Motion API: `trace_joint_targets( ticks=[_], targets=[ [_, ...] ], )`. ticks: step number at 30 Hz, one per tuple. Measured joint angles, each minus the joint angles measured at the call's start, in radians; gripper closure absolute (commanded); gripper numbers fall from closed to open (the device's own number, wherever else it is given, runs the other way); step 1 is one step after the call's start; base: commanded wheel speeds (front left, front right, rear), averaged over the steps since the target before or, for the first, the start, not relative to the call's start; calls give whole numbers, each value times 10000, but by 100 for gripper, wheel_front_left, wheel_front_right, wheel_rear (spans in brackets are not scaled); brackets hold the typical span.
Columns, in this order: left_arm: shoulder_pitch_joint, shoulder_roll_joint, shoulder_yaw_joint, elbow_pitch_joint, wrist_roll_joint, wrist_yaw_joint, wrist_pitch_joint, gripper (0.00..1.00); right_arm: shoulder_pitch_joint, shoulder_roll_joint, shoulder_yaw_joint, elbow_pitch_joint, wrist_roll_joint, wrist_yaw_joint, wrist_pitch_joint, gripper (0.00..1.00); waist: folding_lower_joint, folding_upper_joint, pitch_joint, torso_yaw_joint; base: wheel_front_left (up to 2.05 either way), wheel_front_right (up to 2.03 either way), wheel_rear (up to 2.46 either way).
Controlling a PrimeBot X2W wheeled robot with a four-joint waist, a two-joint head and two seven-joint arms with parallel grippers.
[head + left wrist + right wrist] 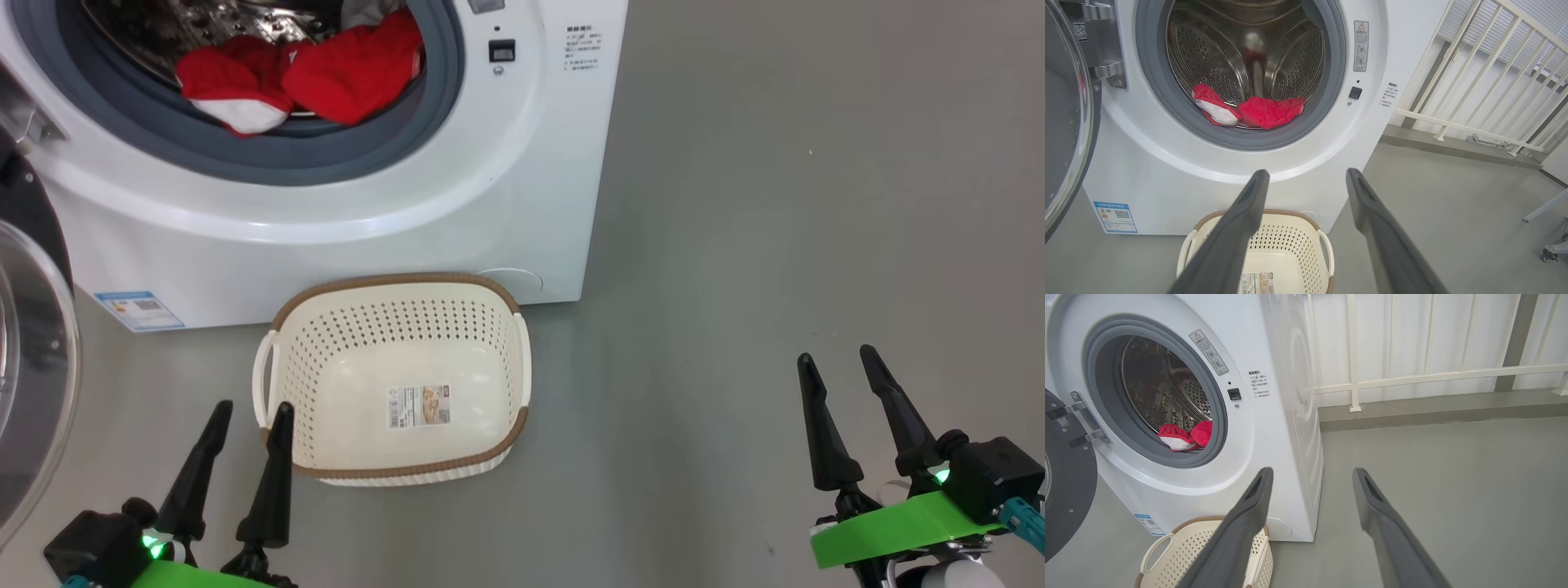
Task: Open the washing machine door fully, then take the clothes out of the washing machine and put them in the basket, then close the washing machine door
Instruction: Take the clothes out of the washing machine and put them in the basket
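One round washing machine door (33, 367) stands swung open at the far left. Next is the left gripper (253, 406), fingers spread wide, holding nothing, just beside the basket (392, 280). The basket sits empty in front of the washing machine (367, 229). The red clothes (351, 73) lie in the drum. Far right, the right gripper (836, 354) is wide open too, holding nothing.

Head view: high, tilted down at floor (775, 204); washing machine (367, 245) upper left of frame, basket (392, 279) centre. Left wrist view: low, near, faces machine front almost square-on. Right wrist view: low, off to the side, machine seen obliquely at frame left. All share machine front, basket.
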Motion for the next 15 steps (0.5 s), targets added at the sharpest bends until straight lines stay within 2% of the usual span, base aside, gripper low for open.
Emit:
trace_joint_targets(
  ticks=[9,15],
  targets=[
    [-2,10,10,-21,-10,0,0,0,-2,2,33,6,2,0,-2,0,0,0,91,22,137,-138,1],
    [-8,-44,109,23,-50,0,0,0,-6,2,42,8,2,0,0,0,0,0,77,53,96,-96,0]
  ],
)
